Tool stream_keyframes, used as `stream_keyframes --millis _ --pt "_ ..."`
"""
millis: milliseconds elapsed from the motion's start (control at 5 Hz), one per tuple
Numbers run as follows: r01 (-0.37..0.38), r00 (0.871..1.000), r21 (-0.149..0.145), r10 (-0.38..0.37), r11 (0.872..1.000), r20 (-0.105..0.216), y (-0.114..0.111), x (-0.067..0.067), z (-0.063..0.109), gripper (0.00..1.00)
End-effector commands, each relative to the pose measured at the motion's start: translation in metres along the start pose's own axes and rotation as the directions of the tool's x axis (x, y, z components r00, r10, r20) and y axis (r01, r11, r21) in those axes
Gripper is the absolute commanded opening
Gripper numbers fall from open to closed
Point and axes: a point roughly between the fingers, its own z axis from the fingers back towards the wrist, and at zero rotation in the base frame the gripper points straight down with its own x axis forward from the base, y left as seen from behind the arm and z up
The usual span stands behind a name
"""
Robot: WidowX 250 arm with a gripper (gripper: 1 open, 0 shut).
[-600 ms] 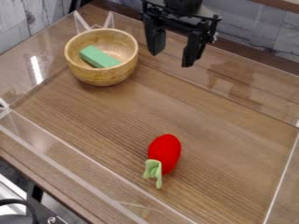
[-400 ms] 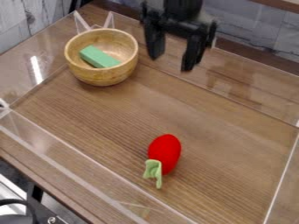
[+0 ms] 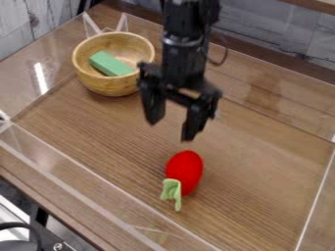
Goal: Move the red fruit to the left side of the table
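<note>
The red fruit (image 3: 185, 172) lies on the table (image 3: 92, 137) toward the front, right of centre, with its light green stem (image 3: 171, 193) pointing to the near edge. My gripper (image 3: 174, 116) hangs just behind and above the fruit, pointing down. Its two black fingers stand apart, open, with nothing between them, one fingertip (image 3: 153, 114) to the left and the other to the right. It does not touch the fruit.
A wooden bowl (image 3: 114, 63) holding a green block (image 3: 112, 65) stands at the back left. Low clear acrylic walls (image 3: 53, 162) edge the tabletop on all sides.
The gripper has come from the back of the table forward and down to just behind the red fruit, still open. The fruit and bowl have not moved.
</note>
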Motion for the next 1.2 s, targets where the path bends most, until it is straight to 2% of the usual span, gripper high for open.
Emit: stream_keyframes --millis 0,400,1000 --pt "-0.009 0.998 -0.001 0.009 1.000 0.062 -0.006 -0.008 -0.003 1.00" --pt "-0.022 0.994 -0.014 0.024 1.000 0.109 -0.011 -0.009 -0.023 1.00" --pt "-0.030 0.992 -0.022 0.032 0.999 0.120 -0.012 -0.007 -0.041 1.00"
